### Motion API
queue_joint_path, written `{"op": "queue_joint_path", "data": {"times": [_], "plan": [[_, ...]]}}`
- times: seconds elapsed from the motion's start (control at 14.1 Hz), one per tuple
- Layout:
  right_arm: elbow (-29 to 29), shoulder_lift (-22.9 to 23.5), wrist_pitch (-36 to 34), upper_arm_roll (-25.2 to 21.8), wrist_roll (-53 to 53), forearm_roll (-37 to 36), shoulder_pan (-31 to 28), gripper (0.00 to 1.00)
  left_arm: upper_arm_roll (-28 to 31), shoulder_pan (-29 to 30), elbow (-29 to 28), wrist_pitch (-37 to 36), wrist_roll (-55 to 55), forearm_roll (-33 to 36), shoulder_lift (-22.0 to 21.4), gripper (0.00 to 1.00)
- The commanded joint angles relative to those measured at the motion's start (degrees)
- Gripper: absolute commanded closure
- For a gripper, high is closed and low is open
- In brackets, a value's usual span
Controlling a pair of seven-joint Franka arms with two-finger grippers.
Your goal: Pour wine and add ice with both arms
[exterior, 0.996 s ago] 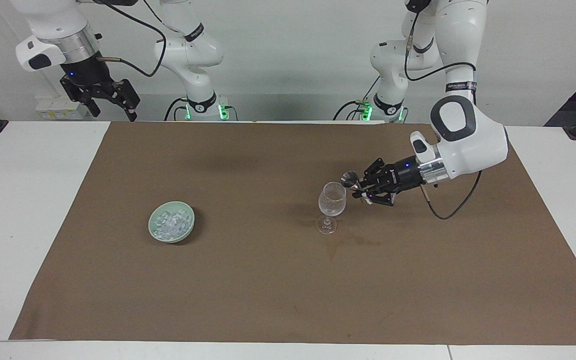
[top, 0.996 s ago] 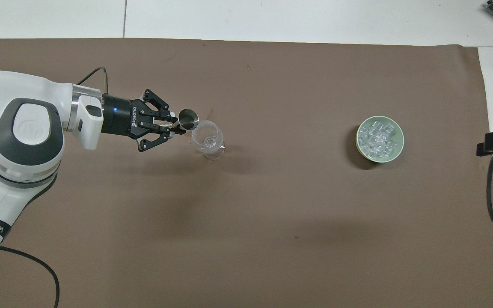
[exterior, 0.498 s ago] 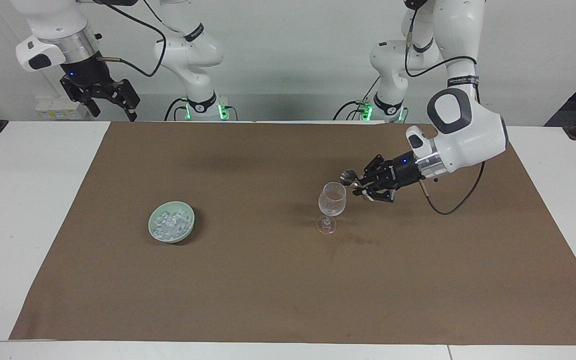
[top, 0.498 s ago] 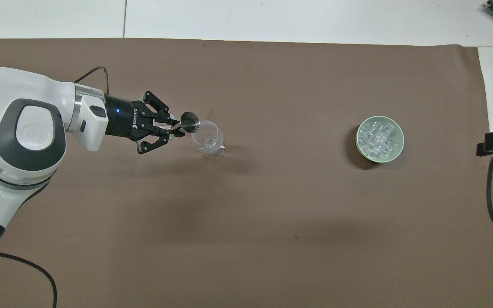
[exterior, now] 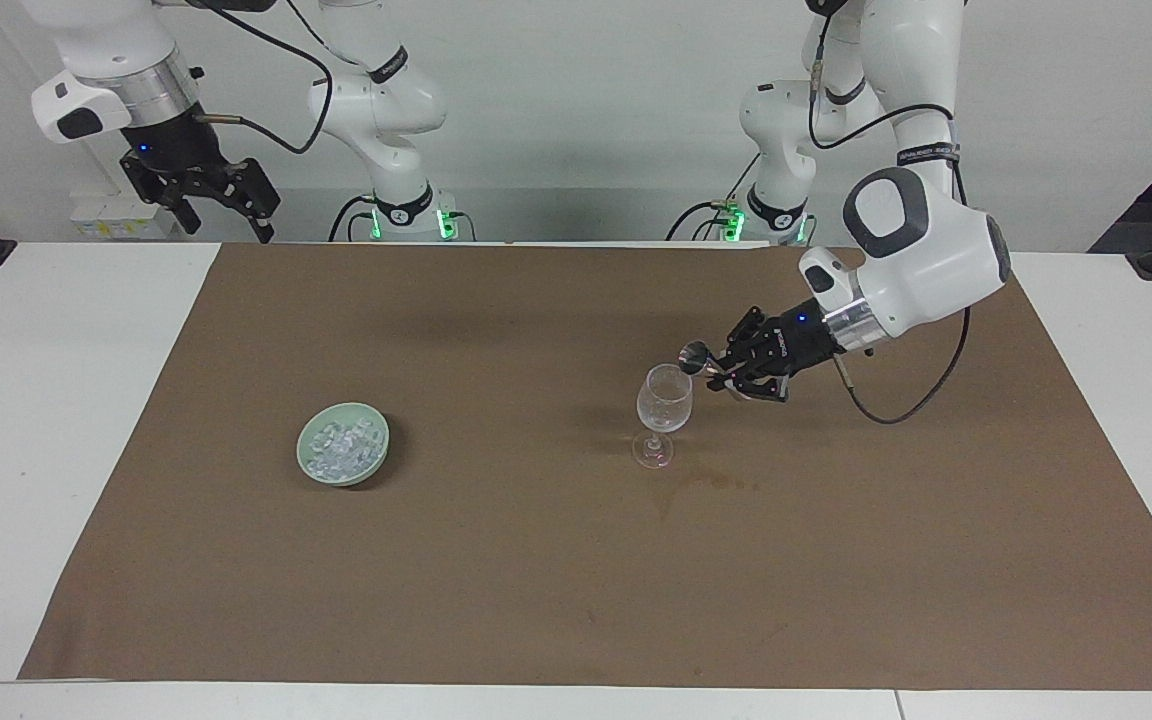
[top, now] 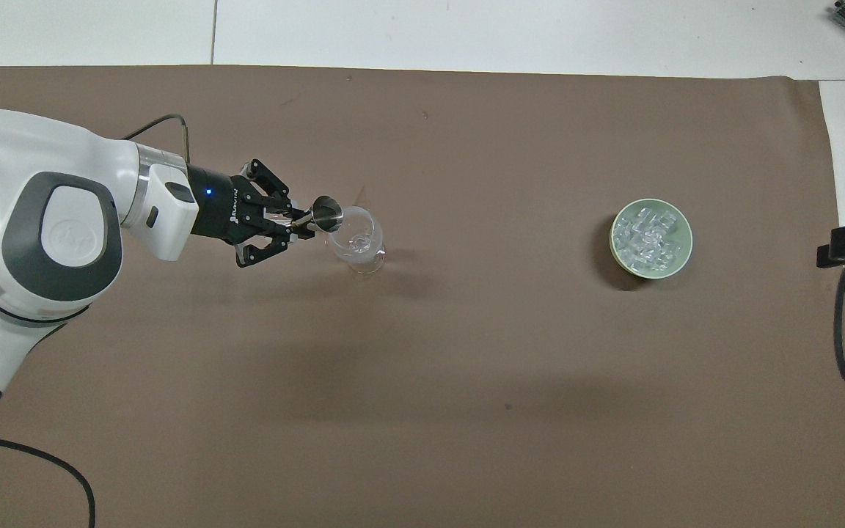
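A clear stemmed glass point(exterior: 663, 398) point(top: 355, 238) stands on the brown mat toward the left arm's end. My left gripper point(exterior: 719, 370) point(top: 299, 218) is shut on a small metal jigger point(exterior: 696, 353) point(top: 326, 212), which it holds tipped sideways at the glass's rim. No wine can be made out in the jigger or the glass. The ice point(exterior: 341, 447) point(top: 646, 236) lies heaped in a pale green bowl point(exterior: 302, 462) point(top: 686, 249) toward the right arm's end. My right gripper point(exterior: 228, 222) waits open, high above the table's edge by its own base.
The brown mat point(exterior: 496, 560) covers most of the white table. A faint darker stain point(exterior: 711, 485) marks the mat beside the glass's foot. A black cable point(exterior: 901, 410) loops down from the left wrist.
The left arm's wrist and elbow have risen and swung, steepening the gripper's angle, while the jigger stays at the glass's rim. The right arm has not moved.
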Motion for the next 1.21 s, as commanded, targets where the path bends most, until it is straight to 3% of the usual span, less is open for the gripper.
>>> {"op": "queue_joint_path", "data": {"times": [0.0,1.14], "plan": [[-1.72,-1.41,0.80,0.44,-0.75,1.59,-0.78,0.00,1.18,-2.31,0.80,1.27,-4.29,2.88,-1.18,0.99],[-1.72,-1.41,0.80,0.35,-0.75,1.59,-0.78,0.00,1.26,-6.08,2.57,1.27,-14.31,15.36,-2.06,0.99]]}}
